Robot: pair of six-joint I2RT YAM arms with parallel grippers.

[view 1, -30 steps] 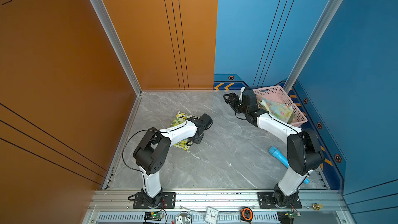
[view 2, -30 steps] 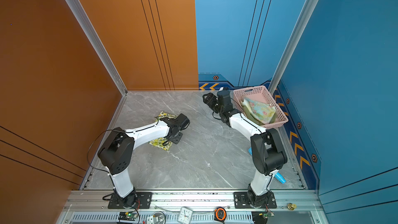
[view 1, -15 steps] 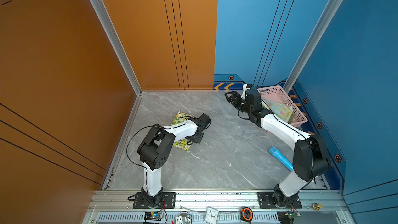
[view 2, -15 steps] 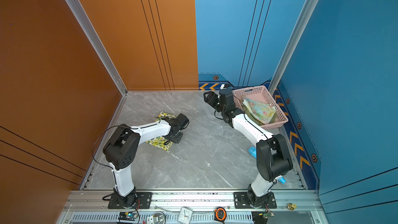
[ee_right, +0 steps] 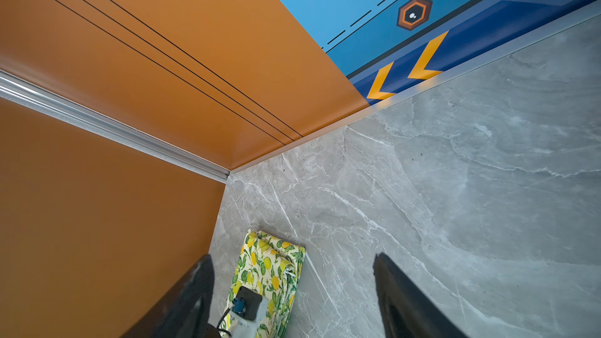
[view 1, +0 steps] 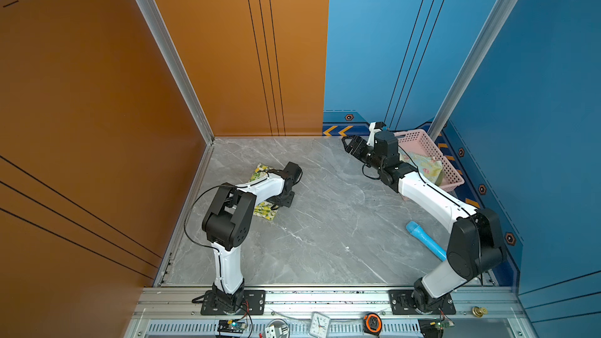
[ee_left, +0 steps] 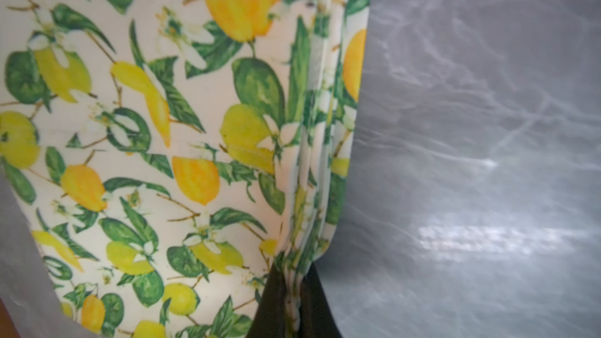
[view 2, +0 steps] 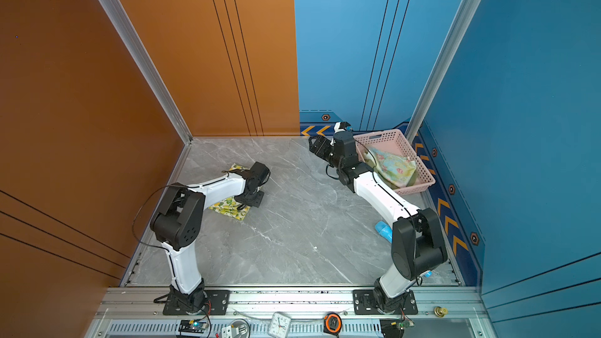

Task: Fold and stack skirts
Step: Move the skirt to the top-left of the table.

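- Between the left fingers [ee_left: 270, 313], closed almost tight, a bunched fold at the edge of the lemon-print skirt [ee_left: 146, 125] is pinched, its stacked layers rising out of the grip.
- That skirt lies folded flat on the grey marble bench [view 1: 325, 229], toward the side by the orange wall [view 1: 97, 125]; in both top views the left arm [view 1: 257, 186] reaches low over it and hides its middle.
- The right fingers [ee_right: 400, 300] stand wide apart with nothing between them, raised above the bench just beside the pink basket [view 1: 419, 138] and aimed toward the far corner by the orange wall.
- Inside the basket the pastel floral skirt [view 1: 426, 167] lies crumpled, and a strip of the olive-green skirt [view 1: 437, 178] shows at its near edge.
- A blue cylinder [view 1: 422, 238] lies on the bench near the right arm [view 1: 429, 199], well apart from all three skirts.
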